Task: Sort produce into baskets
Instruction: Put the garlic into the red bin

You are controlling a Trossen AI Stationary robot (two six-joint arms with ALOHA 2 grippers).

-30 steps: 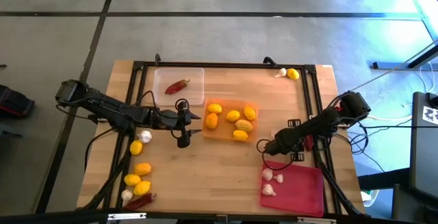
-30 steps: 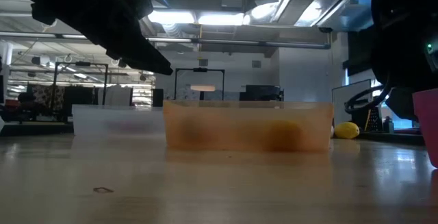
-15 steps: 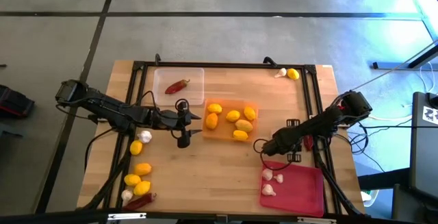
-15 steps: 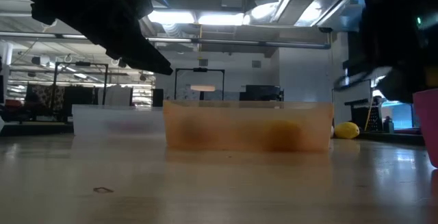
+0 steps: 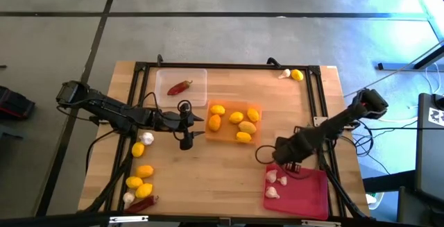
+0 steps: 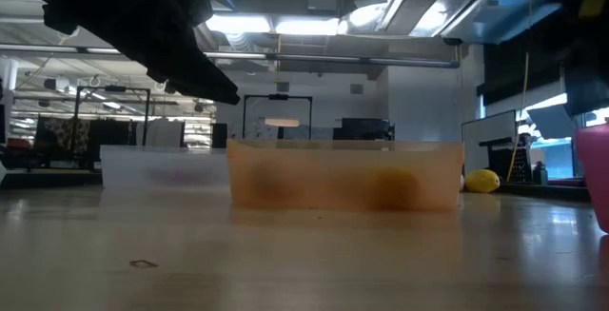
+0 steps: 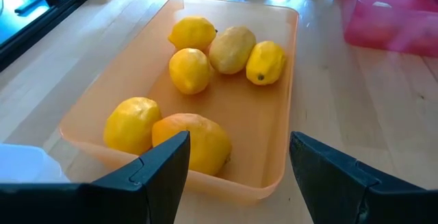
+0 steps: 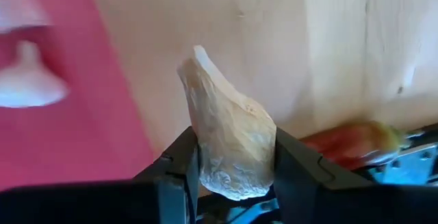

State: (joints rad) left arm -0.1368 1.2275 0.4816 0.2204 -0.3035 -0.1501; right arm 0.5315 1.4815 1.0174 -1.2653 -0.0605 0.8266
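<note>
My right gripper (image 5: 276,160) is shut on a whitish garlic bulb (image 8: 229,148), beside the far left corner of the red-pink tray (image 5: 309,198). That tray holds three garlic bulbs (image 5: 272,179). My left gripper (image 5: 198,126) is open and empty, just left of the orange tray (image 5: 258,106), which holds several lemons (image 7: 190,70). Its fingers (image 7: 161,166) frame the tray's near end in the left wrist view. The clear tray (image 5: 201,99) at the far left holds one chili pepper (image 5: 179,87). My right gripper pinches the garlic bulb between its two fingers, on the two sides of its broad end (image 8: 205,166). The bulb's pointed tip (image 8: 198,54) sticks out past the fingers. The bulb shows over bare wood, right beside the red-pink tray's edge (image 8: 102,94).
Loose lemons (image 5: 143,171), garlic (image 5: 147,138) and a chili (image 5: 142,204) lie along the table's near left side. A garlic (image 5: 285,73) and a lemon (image 5: 297,75) lie at the far right. A black frame (image 5: 316,109) runs round the table top.
My right gripper has just closed on the garlic bulb and lifted it over the bare wood, beside the red-pink tray's far left corner. It is now shut on the bulb.
</note>
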